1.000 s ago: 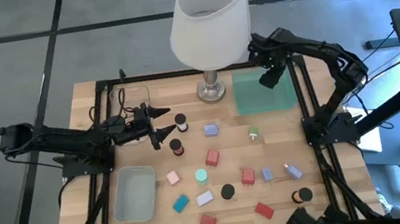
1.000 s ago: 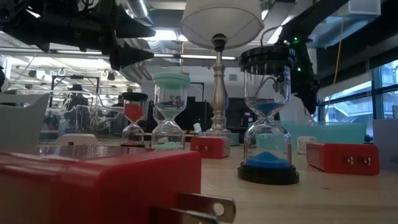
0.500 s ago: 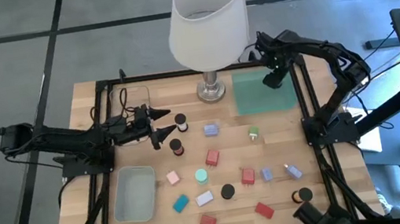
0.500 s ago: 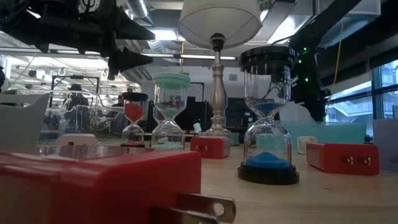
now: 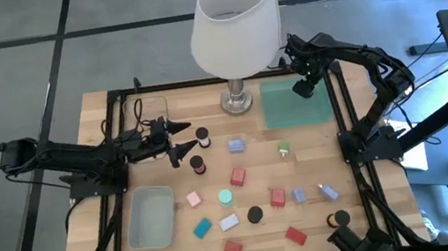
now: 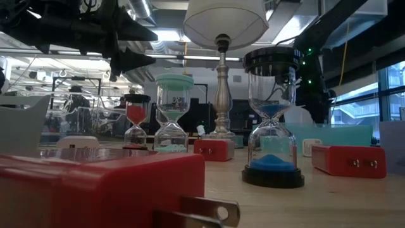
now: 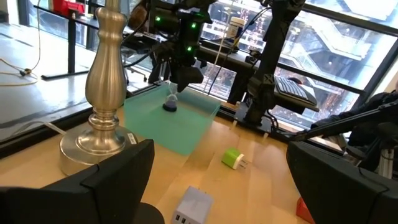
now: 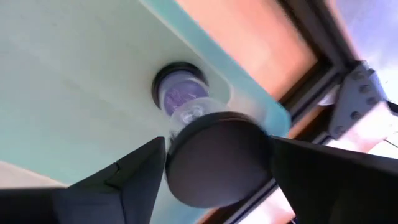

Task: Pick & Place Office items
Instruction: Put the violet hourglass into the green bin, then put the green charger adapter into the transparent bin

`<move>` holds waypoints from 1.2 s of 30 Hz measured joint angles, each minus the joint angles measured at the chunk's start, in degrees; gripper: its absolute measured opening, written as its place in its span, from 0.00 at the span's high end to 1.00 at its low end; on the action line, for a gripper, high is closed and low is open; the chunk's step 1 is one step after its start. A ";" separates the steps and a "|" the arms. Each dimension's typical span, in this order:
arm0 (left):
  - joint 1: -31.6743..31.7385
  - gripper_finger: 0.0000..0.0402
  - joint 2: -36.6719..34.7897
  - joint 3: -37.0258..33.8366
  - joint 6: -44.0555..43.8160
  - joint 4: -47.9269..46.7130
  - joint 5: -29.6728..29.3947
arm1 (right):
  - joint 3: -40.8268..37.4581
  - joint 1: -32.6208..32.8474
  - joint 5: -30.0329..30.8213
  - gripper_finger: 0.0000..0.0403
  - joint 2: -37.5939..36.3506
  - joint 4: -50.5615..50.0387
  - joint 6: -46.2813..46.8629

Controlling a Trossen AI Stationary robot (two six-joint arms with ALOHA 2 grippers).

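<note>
The right gripper [image 5: 300, 87] has spread its fingers around the hourglass [image 8: 198, 140], now standing in the green bin [image 5: 292, 106] at the table's far edge; placement looks done.

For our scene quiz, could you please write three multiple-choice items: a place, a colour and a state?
1. Where does the hourglass under the right gripper stand? A on the green mat; B in the bin; C on bare wood
2. The lamp shade is: A red; B white; C black
3. The left gripper is: A shut tight; B open and empty; C out of sight
Answers: B, it stands in the green bin; B, plainly white; B, fingers apart, nothing between.
</note>
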 joint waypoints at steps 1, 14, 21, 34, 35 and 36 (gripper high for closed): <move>0.00 0.10 0.00 0.00 0.03 0.01 0.00 | 0.76 0.00 0.28 0.29 0.00 -0.64 -0.02; 0.00 0.10 0.00 0.00 0.01 0.00 0.07 | 9.75 2.83 -0.33 0.24 -9.88 -9.19 6.77; 0.00 0.10 0.00 0.00 -0.02 0.02 0.02 | 3.67 12.14 -4.33 0.27 -26.44 -8.19 16.37; 0.00 0.10 0.00 0.00 1.20 0.11 0.02 | -17.79 33.41 -15.50 0.29 -44.98 6.98 20.13; -0.01 0.10 0.00 0.00 1.70 0.16 0.02 | -18.94 34.46 -16.81 0.29 -44.96 8.29 19.34; -0.01 0.10 0.00 0.00 2.20 0.21 0.02 | -19.86 35.41 -18.17 0.29 -44.90 9.47 18.51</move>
